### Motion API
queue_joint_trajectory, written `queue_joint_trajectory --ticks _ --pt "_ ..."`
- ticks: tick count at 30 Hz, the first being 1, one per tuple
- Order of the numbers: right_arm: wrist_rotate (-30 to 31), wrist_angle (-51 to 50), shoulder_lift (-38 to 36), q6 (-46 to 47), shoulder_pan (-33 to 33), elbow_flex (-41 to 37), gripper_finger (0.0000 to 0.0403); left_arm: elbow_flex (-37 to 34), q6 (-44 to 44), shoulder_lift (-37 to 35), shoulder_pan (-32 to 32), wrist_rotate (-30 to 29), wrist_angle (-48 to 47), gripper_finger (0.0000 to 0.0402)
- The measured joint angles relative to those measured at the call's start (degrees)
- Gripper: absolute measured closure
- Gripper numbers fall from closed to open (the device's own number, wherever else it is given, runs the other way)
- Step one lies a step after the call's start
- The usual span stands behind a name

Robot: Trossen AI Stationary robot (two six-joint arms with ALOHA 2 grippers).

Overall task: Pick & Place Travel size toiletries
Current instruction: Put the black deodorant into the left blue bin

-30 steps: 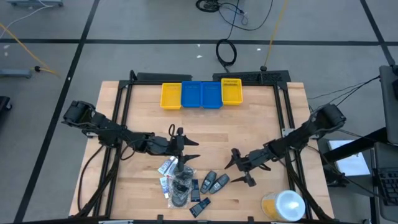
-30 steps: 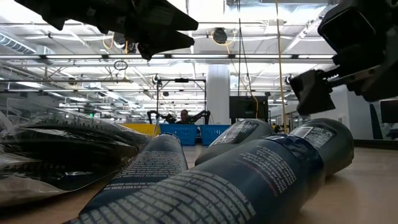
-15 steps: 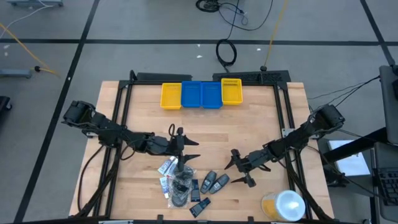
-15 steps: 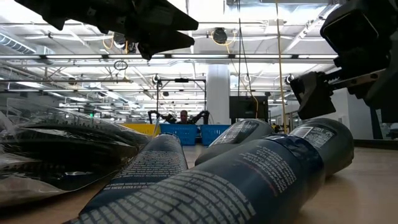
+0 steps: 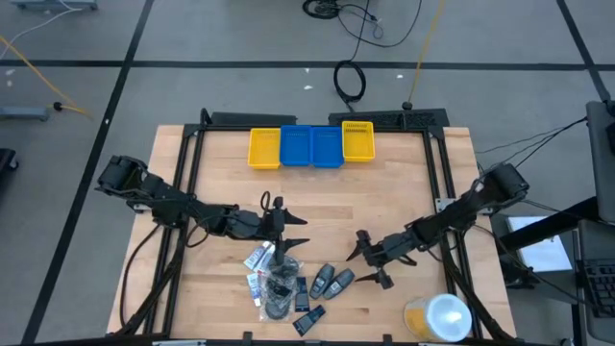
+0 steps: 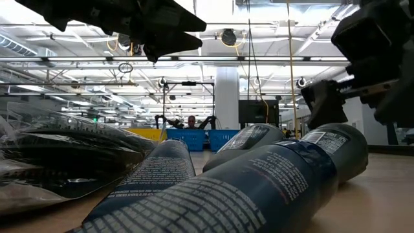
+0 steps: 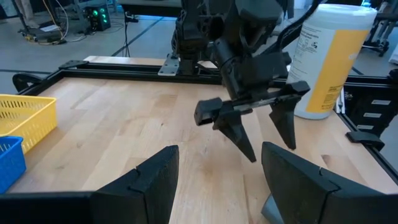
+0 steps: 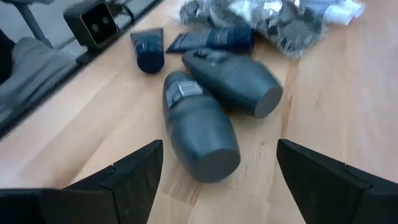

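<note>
Wooden boards make up the table (image 5: 384, 183), and a little heap of travel size toiletries (image 5: 288, 279) lies near its front edge. Two dark grey mini bottles (image 8: 214, 109) lie on their sides, touching each other, at the right end of the heap. Next to them are small dark tubes (image 8: 149, 50), a few white-and-blue tubes (image 5: 258, 258) and a crinkly clear bag (image 8: 273, 15) with more small things in it.

At the back of the table stand four bins in a row: a yellow bin (image 5: 264, 147), two blue bins (image 5: 310, 146) in the middle, and a yellow basket (image 5: 357, 140) at the right end. They are well apart from the heap.

On the right, the right gripper (image 5: 370, 261) hangs just beside the two grey bottles. Its two fingers are spread wide, with the bottles lying in front of the gap, and it holds nothing.

On the left, the left gripper (image 5: 291, 234) hovers above the top of the heap. Its fingers are also spread apart, and it holds nothing.

A big yellow container with a white lid (image 5: 437, 315) stands in the front right corner of the table.
</note>
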Motion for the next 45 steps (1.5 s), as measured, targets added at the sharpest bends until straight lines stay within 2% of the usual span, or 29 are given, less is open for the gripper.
queue_joint_trajectory --ticks 4,9,23,31,38,45 --pt "-1.40 4.95 5.02 0.37 0.09 -0.01 0.0098 0.00 -0.09 0.00 0.00 0.00 -0.02 0.0172" --pt "-1.46 9.27 5.87 -1.21 0.09 0.06 0.0098 -0.02 -0.13 0.00 0.00 0.00 -0.04 0.0172" --pt "-1.54 8.20 5.92 0.45 0.37 0.20 0.0099 -0.02 -0.07 0.00 0.00 0.00 -0.09 0.0172" --pt "-1.68 7.40 10.73 -0.55 0.74 3.73 0.0099 -0.02 -0.04 0.00 0.00 0.00 -0.14 0.0172" --pt "-1.54 8.87 11.34 0.09 0.74 3.58 0.0099 -0.02 0.02 -0.02 0.00 0.00 -0.46 0.0172" --pt "-1.63 9.26 11.34 -0.38 0.74 3.58 0.0124 -0.02 0.09 -0.02 0.00 0.00 -0.66 0.0172"
